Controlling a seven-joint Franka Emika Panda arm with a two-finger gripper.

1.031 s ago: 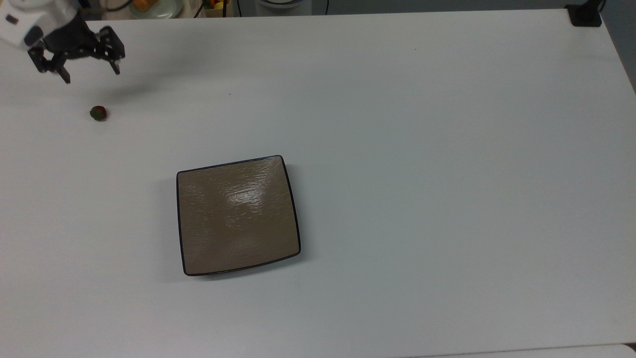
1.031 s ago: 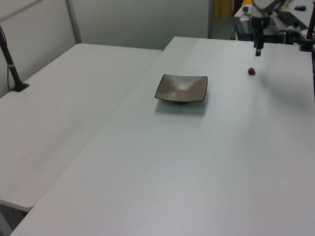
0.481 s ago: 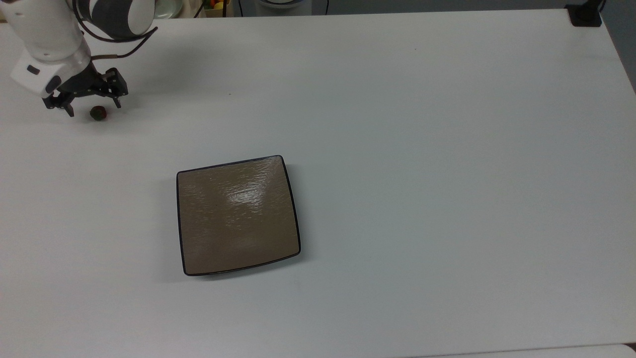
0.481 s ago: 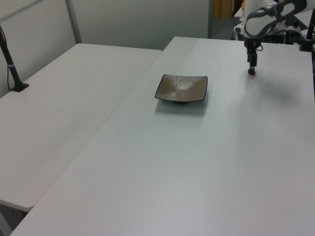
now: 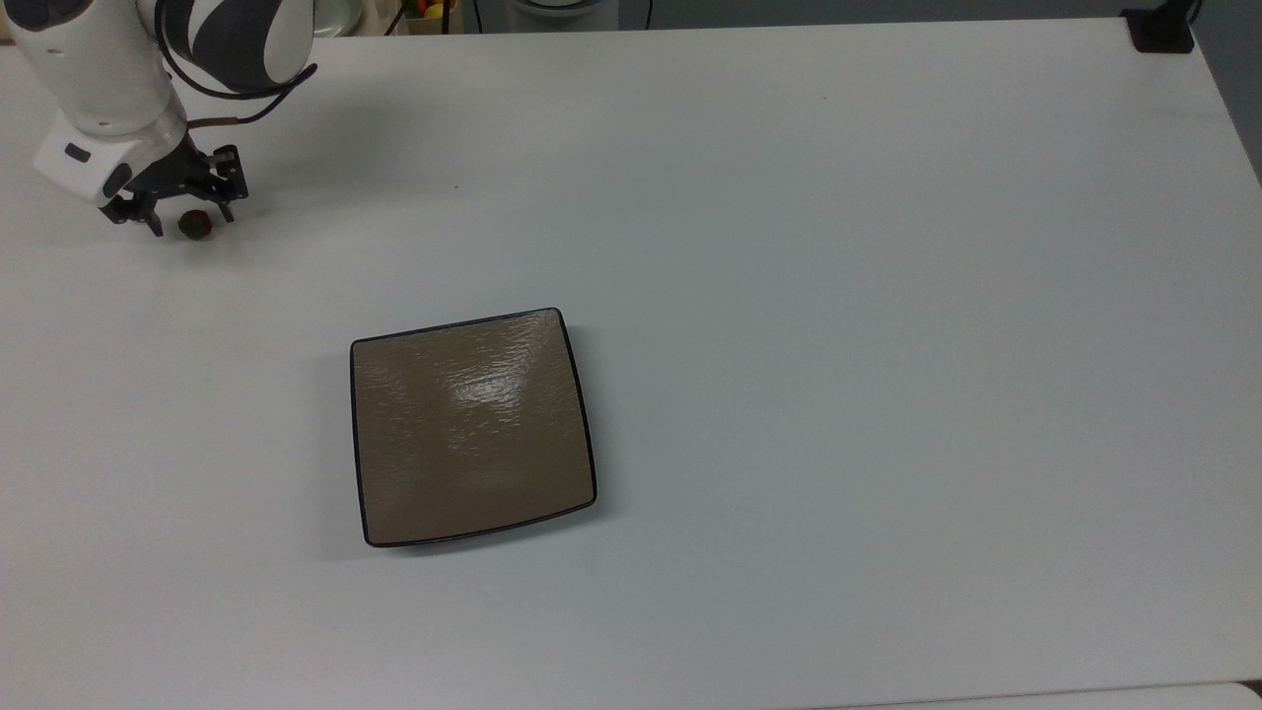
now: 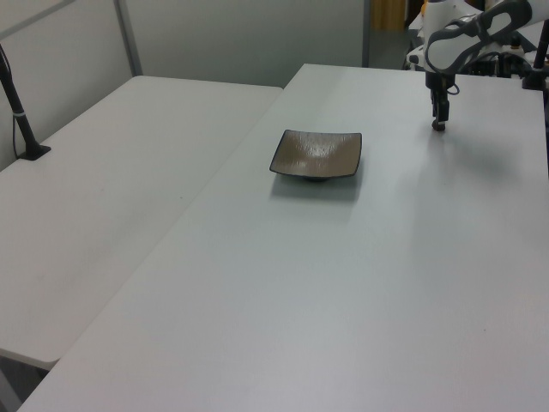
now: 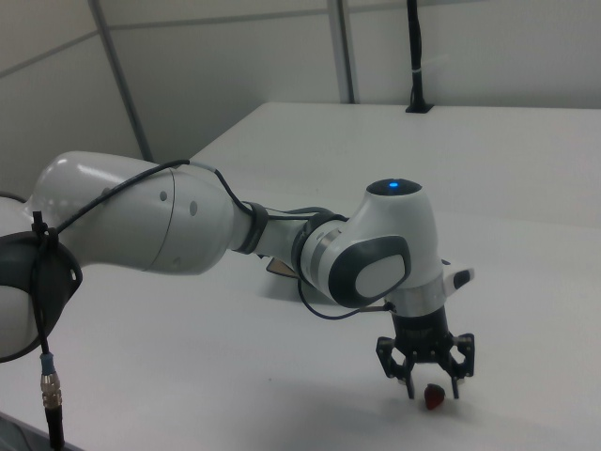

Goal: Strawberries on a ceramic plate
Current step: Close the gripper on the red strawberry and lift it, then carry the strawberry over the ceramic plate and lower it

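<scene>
The strawberry (image 5: 195, 225) is a tiny red fruit with a dark green end, lying on the white table at the top view's far left. My gripper (image 5: 192, 223) is down at the table with one finger on each side of it, open, with small gaps showing on both sides. The right view shows the same: the strawberry (image 7: 434, 396) sits between the fingertips of the gripper (image 7: 433, 393). The ceramic plate (image 5: 473, 426) is square, glossy tan-brown with a black rim, and is bare. It lies well away toward the table's middle, as the plate (image 6: 317, 153) also does in the left view.
A black post base (image 5: 1161, 30) stands at the top view's far right corner. A pale dish (image 5: 340, 14) peeks in at the top edge behind the arm. A second white table (image 6: 111, 180) with a black stand (image 6: 21, 120) adjoins in the left view.
The gripper came down from above the table to the strawberry. Its fingers have since narrowed around the fruit. The strawberry and the plate have not moved.
</scene>
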